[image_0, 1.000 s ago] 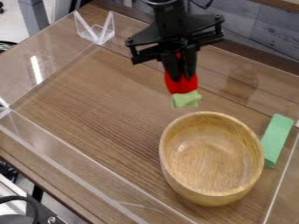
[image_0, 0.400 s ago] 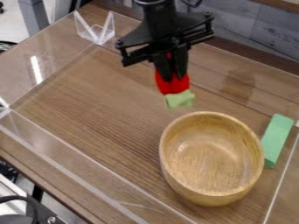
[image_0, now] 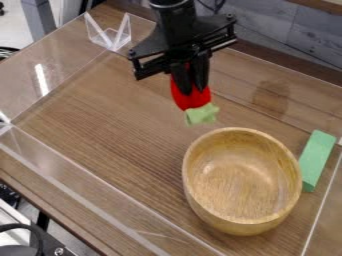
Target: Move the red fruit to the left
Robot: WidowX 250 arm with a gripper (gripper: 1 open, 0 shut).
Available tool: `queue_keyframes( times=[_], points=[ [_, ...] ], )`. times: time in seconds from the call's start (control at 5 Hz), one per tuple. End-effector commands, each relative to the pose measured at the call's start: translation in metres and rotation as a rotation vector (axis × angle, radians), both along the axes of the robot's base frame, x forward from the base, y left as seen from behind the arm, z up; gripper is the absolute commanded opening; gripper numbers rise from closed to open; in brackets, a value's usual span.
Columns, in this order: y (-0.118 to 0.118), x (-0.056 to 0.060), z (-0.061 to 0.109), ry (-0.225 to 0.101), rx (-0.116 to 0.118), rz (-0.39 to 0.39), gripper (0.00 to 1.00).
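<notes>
Gripper [image_0: 191, 92] is clamped on the red fruit [image_0: 195, 98], pointing steeply down, with the fruit's pale green leaf end hanging below the fingers. The fruit is in the air above the wooden table [image_0: 107, 120], just beyond the far rim of the wooden bowl [image_0: 243, 180] and near the middle of the tabletop. The green block [image_0: 317, 159] sits right of the bowl, well apart from the action. My read: this is the carry step, with pick done and place not yet done. Next move calls for travel toward the left side of the table, where there is plenty of bare wood, staying inside the clear plastic wall [image_0: 40, 85] that runs round the edge. Then lower until the leaf end is near the surface and let go. The fruit is small, so it may roll on release; set it down low rather than dropping it.
</notes>
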State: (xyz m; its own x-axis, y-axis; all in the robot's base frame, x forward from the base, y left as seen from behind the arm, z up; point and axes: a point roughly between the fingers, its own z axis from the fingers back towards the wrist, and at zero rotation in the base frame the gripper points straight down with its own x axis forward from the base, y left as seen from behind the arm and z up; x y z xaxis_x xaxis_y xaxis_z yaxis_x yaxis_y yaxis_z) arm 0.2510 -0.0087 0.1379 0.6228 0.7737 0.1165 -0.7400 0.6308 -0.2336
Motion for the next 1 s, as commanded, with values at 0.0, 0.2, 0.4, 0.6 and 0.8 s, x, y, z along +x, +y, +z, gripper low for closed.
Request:
queue_keyframes(
  times=[0.0, 0.2, 0.4, 0.6, 0.8],
  points=[
    [-0.001, 0.001, 0.010, -0.041, -0.001, 0.036, 0.00],
    [-0.006, 0.000, 0.009, -0.035, -0.004, 0.054, 0.00],
    [0.006, 0.001, 0.023, -0.040, -0.026, 0.113, 0.00],
    [0.033, 0.005, 0.035, -0.050, -0.038, 0.194, 0.00],
    [0.065, 0.008, 0.034, -0.064, -0.020, 0.217, 0.00]
  ],
)
